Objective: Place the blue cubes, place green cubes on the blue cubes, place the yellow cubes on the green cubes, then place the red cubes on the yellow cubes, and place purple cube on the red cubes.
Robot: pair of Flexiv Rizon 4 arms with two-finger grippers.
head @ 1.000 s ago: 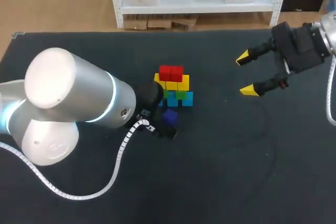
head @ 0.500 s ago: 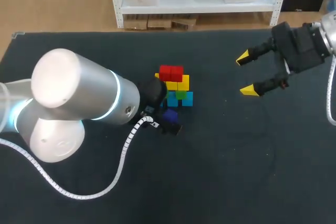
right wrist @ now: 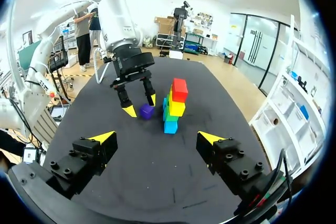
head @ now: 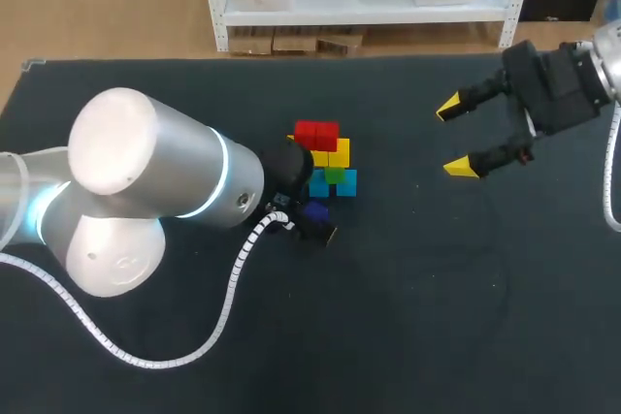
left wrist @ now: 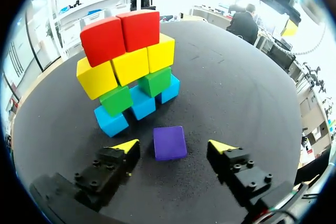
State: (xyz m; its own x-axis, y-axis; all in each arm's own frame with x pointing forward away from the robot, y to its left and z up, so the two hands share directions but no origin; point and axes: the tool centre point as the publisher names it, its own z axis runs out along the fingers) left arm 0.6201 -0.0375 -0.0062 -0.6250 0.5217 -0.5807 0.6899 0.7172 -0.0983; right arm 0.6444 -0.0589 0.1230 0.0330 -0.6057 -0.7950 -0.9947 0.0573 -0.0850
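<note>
"Where is the purple cube sitting?"

"I'm seeing it lying flat on the bench, just on the near-edge side of the stack and apart from it. It is showing a plain, even violet top with soft corners."

"And the left gripper?"

"It is hanging over that cube with its fingers spread wide, one yellow tip on each side. Neither tip is touching the cube, so it is holding nothing."

"The stack?"

"It is standing around the middle of the bench: blue cubes at the bottom, green cubes on them, yellow cubes above, and two red cubes side by side on top."

"The right gripper?"

"It is hovering towards the far right corner, well apart from the stack, with its fingers wide apart and gripping nothing."
</note>
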